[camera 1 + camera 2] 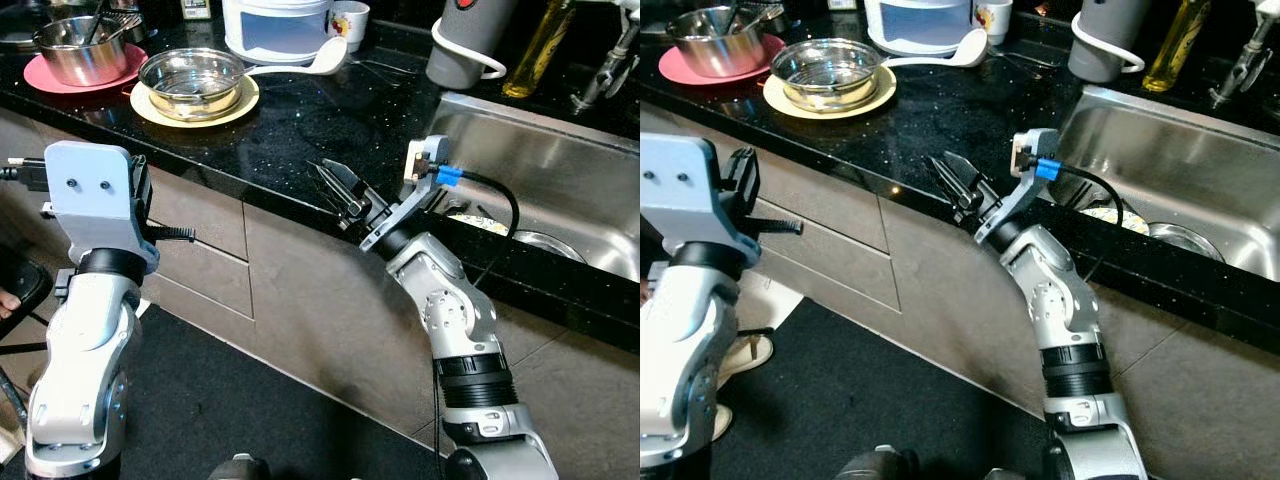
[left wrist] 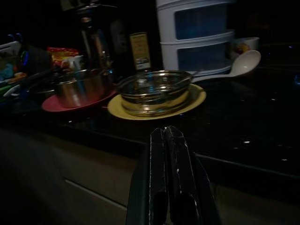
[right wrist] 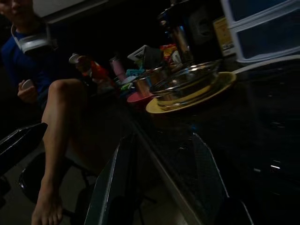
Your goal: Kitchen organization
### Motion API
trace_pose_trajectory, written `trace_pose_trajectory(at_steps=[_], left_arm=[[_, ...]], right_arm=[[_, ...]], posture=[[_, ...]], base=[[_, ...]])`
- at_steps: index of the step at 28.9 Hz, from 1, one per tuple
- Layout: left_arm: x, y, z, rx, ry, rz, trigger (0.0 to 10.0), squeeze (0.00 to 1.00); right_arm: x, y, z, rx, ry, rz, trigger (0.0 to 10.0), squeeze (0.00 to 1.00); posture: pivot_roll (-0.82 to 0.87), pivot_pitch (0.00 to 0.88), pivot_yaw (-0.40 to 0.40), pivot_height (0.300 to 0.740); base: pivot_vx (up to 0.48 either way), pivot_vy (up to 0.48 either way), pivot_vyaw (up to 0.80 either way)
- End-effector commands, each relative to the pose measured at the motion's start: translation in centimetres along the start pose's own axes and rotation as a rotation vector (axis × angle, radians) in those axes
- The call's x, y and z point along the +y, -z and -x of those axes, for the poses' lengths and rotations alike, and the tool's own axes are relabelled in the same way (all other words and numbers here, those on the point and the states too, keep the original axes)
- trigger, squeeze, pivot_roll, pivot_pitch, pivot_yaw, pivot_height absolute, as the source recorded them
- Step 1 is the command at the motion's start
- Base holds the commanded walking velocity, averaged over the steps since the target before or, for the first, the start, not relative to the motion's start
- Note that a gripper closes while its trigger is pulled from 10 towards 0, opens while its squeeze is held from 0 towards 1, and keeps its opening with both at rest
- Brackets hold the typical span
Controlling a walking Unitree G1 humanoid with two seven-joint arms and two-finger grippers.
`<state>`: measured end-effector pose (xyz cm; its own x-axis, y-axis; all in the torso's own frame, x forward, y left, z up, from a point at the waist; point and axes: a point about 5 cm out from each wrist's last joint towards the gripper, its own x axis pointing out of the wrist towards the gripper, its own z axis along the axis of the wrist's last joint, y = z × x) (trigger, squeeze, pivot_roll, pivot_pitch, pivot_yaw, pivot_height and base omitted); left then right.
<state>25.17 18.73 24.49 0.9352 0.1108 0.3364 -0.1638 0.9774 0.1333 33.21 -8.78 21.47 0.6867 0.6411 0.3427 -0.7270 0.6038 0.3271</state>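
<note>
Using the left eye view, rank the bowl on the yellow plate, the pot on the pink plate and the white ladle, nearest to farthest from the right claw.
From the right claw:
1. White ladle, straight back on the counter.
2. Bowl on the yellow plate, further left.
3. Pot on the pink plate, far left corner.

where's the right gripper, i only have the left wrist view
Observer: The right gripper is open, at the front edge of the black speckled stone counter, to the right of the shallow steel bowl on the round yellow plate.
Operator: what's further right of it
Observer: A stainless steel sink, set into that counter.
Operator: anyone close by
Observer: Yes, the right wrist view shows a person's bare leg beside the counter.
</note>
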Motion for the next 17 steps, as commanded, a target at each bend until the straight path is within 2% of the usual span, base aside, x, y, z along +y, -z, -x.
trace_pose_trajectory(at_steps=[1,17], left_arm=[[-0.25,0.02,-0.13,-0.004,0.007,-0.009,10.0,0.00],[-0.64,0.01,-0.12,-0.006,0.020,-0.008,10.0,0.00]], right_arm=[[-0.32,0.07,0.19,-0.002,0.010,0.000,10.0,0.00],[-0.08,0.06,0.02,-0.004,-0.012,-0.001,10.0,0.00]], posture=[[0.05,0.072,-0.063,0.732],[0.05,0.071,-0.065,0.732]], base=[[0.330,0.000,0.00],[0.343,0.000,0.00]])
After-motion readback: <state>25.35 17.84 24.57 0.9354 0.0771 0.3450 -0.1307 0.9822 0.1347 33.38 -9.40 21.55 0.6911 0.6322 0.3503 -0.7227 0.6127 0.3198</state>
